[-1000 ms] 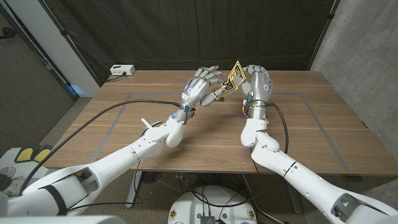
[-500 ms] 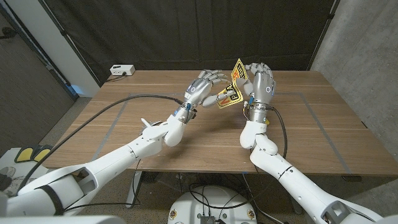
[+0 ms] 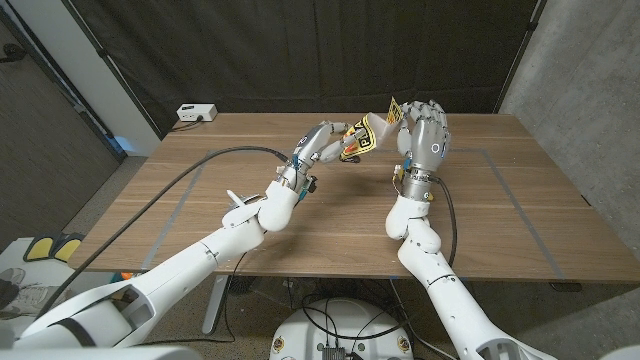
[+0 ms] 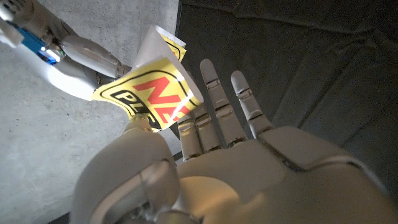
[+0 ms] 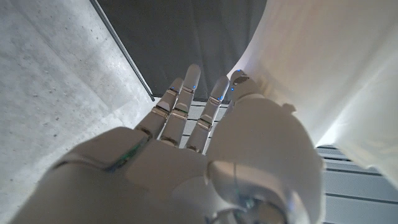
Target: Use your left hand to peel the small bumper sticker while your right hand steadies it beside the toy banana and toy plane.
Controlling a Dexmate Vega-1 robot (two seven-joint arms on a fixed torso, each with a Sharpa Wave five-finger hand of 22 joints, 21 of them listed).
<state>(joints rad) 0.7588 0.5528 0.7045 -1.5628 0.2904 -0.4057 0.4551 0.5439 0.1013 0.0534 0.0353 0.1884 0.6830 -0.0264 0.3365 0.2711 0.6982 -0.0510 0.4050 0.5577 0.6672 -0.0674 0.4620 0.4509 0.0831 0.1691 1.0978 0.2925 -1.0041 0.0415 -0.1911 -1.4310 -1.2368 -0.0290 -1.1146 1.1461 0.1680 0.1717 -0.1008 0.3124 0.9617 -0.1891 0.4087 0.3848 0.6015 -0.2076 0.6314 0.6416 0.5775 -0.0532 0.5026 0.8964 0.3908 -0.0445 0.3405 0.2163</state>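
Note:
The small bumper sticker (image 3: 362,138) is yellow with black and red print and hangs in the air above the far middle of the table, between my two hands. My left hand (image 3: 322,145) pinches its yellow printed layer (image 4: 158,93) between thumb and fingers. My right hand (image 3: 427,135) stands raised with its fingers upward and holds the far end, where a curled white backing (image 3: 394,108) shows. In the left wrist view, my right hand's fingers (image 4: 74,53) grip the backing (image 4: 155,43) beyond my left hand (image 4: 249,168). The right wrist view shows the palm of my right hand (image 5: 180,162).
A small white pointed toy (image 3: 240,200) lies beside my left forearm. A white box (image 3: 196,113) sits at the back left corner of the wooden table (image 3: 330,225). A black cable (image 3: 190,175) runs along my left arm. Grey tape lines mark the tabletop.
My right hand has risen and turned upright, moving slightly right. My left hand has turned with the yellow layer, and the sticker now stretches wider between the hands.

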